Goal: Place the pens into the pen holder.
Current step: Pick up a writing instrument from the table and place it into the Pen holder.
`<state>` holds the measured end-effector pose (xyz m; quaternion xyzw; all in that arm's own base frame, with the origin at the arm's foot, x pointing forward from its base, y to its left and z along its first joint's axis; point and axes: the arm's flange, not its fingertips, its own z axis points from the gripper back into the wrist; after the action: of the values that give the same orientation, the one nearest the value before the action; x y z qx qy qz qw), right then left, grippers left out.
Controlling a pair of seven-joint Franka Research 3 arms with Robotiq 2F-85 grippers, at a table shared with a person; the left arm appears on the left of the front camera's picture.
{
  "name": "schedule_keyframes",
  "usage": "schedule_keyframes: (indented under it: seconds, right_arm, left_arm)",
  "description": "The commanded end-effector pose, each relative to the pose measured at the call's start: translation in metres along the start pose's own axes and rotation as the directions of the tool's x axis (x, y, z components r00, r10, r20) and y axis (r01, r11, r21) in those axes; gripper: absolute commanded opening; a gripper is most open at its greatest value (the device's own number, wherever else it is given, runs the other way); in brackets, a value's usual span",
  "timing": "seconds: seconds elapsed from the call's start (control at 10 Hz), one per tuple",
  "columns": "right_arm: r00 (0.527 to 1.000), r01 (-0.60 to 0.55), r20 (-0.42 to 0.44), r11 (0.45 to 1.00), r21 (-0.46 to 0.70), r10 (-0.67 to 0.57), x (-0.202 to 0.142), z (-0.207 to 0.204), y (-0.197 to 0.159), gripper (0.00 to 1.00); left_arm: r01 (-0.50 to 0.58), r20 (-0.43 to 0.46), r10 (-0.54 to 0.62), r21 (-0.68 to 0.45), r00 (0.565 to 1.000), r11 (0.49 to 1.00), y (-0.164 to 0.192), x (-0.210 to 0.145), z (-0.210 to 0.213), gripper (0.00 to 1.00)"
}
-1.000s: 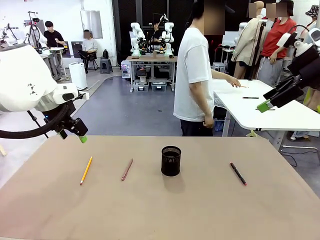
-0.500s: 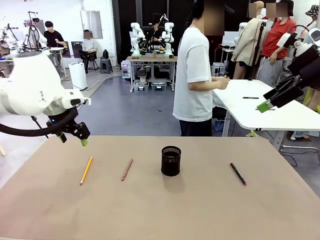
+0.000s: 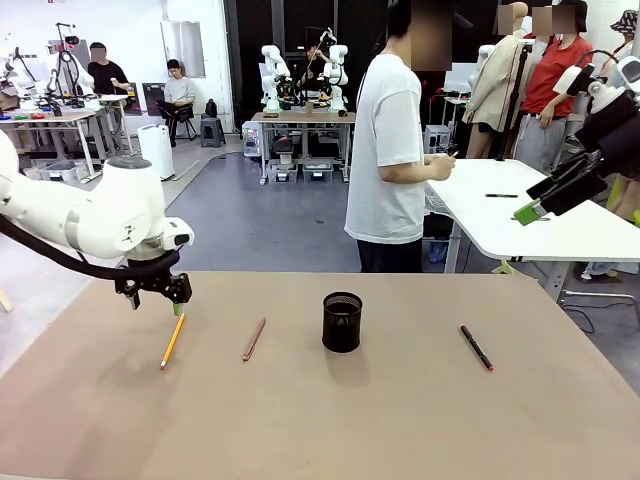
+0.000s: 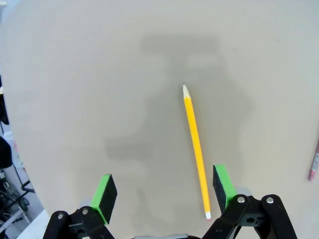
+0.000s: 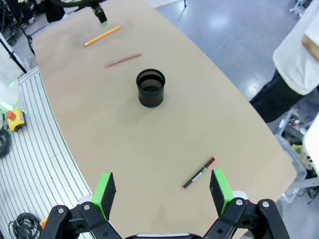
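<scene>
Three pens lie flat on the tan table: an orange-yellow pencil at the left, a reddish-brown one beside it, and a black pen with a red tip at the right. Between them stands the black mesh pen holder, upright and with nothing showing inside. My left gripper hangs open just above the pencil's far end, the pencil lying close to one green pad. High at the right, my right gripper is open and holds nothing.
A person in a white shirt stands beyond the far edge, turned toward a white side table. The table's rounded edge borders a ribbed floor strip in the right wrist view.
My left arm has swung right and down, bringing its open gripper over the pencil's far end. The person has drawn an arm back. The right arm has not moved.
</scene>
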<state>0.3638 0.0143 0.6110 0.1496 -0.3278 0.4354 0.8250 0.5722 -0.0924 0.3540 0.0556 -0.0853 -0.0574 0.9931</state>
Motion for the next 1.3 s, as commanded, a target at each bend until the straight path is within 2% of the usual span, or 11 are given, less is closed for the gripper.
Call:
schedule_keyframes:
  seconds: [0.0,0.3,0.8,0.9,1.2]
  right_arm:
    - [1.0,0.006,0.01,1.0,0.008,-0.006,0.001,0.0,0.001,1.0]
    - [1.0,0.006,0.01,1.0,0.008,-0.006,0.001,0.0,0.001,1.0]
    - [1.0,0.006,0.01,1.0,0.008,-0.006,0.001,0.0,0.001,1.0]
    - [1.0,0.006,0.01,1.0,0.008,-0.006,0.001,0.0,0.001,1.0]
    - [1.0,0.006,0.01,1.0,0.008,-0.006,0.001,0.0,0.001,1.0]
  left_arm:
    - [-0.009,0.019,0.01,-0.027,1.0,1.0,-0.002,0.013,-0.009,1.0]
    - [-0.022,-0.016,0.021,-0.081,1.0,0.996,-0.008,0.024,-0.026,1.0]
    - [-0.052,-0.025,0.05,-0.064,0.998,0.997,-0.012,0.028,-0.047,1.0]
    - [-0.046,-0.02,0.045,-0.067,0.999,0.997,-0.013,0.028,-0.049,0.94]
    - [-0.052,-0.032,0.05,-0.066,0.998,0.996,-0.016,0.029,-0.052,0.34]
